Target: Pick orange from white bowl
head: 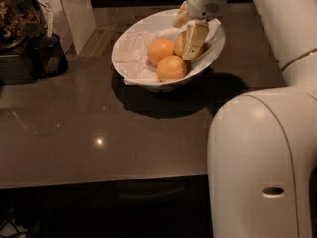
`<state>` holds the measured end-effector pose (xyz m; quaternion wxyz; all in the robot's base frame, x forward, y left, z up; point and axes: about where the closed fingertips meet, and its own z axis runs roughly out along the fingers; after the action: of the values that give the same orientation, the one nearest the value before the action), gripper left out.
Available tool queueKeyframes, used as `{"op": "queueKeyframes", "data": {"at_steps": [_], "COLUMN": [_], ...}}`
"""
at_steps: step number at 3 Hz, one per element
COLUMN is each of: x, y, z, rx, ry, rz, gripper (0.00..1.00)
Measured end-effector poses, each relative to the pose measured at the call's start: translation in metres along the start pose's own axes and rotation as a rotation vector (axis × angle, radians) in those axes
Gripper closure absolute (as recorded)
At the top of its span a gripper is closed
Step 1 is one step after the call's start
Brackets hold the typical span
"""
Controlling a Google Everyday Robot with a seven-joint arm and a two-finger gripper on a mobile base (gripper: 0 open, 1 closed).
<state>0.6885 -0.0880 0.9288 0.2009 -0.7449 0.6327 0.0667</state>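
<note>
The white bowl (118, 58) near the far edge of the table (99, 133) is lined with crumpled paper (137, 69) and holds a front fruit (172, 68), a deeper-orange fruit (159, 51) behind it, and the orange (180, 43) farthest right, with my gripper (189, 38) against it, its hold I cannot tell.

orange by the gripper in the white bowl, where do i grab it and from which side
Grip the orange across its widest middle, from straight above. It is round, but two other fruits crowd one side and the white bowl wall the other, leaving only the top free. The gripper sits over it.
</note>
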Motion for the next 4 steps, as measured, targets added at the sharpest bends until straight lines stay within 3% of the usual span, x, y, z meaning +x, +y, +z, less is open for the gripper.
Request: {"op": "queueKeyframes", "data": {"at_steps": [4], "x": [0.019], "y": [0.009], "z": [0.020], "rx": [-0.062], "ry": [0.030], "rz": [0.025], "gripper": [0.26]}}
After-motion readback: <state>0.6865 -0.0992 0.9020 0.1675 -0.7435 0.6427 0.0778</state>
